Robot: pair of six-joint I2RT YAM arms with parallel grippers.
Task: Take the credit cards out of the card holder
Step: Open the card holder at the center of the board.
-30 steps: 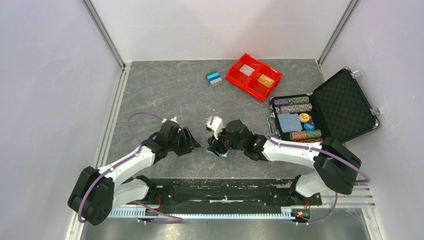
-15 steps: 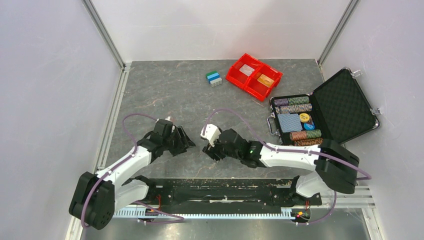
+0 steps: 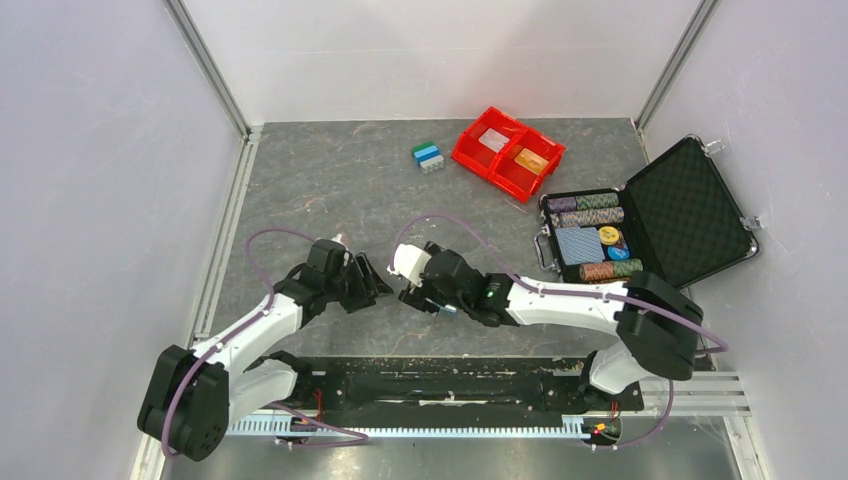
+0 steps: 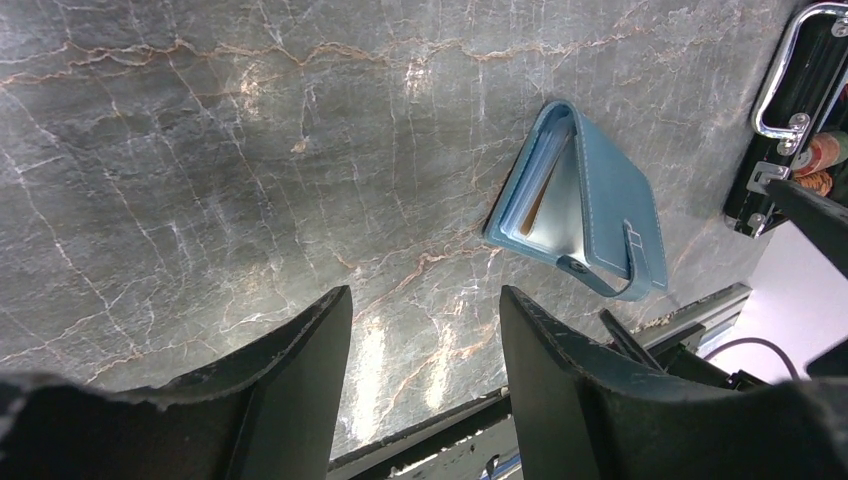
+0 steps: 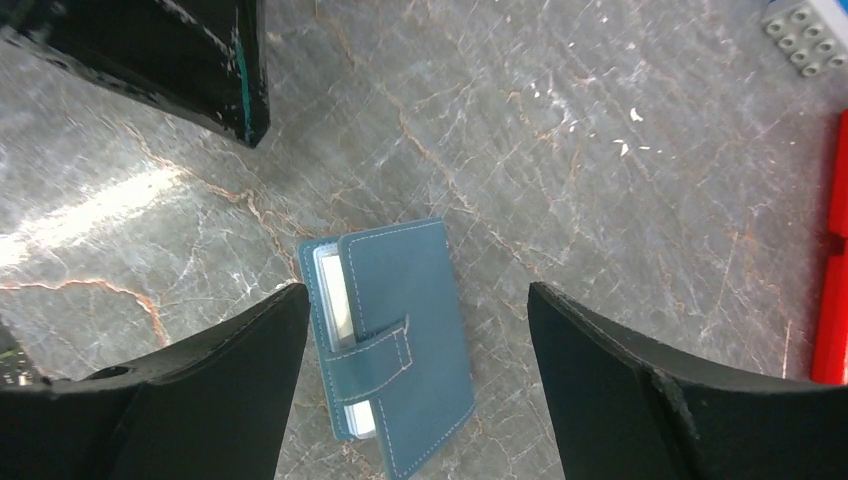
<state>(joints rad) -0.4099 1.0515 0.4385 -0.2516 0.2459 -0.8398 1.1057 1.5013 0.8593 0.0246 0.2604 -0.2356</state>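
Mostly covered or cropped

Nearly buried under the right gripper (image 3: 420, 298) in the top view: card holder (image 4: 585, 200). Glimpsed only as pale slivers at its 9 o'clock edge, faces unreadable: credit cards (image 5: 330, 290). Cropped at 3 o'clock of the wrist views: black case (image 4: 800, 90), red bin (image 5: 833, 250).

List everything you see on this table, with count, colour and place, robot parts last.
card holder: one, teal-blue, on the table between the grippers
cards: count unclear, pale edges inside the holder
red bin: one, far centre, two compartments
flat pieces: two, whitish and orange, one per bin compartment
brick stack: one, blue-green-white, left of bin
case: one, black, open, right side
poker chips: several rows, mixed colours, in case
card deck: one, blue patterned, in case
left gripper: black, open, beside holder
right gripper: black, open, above holder
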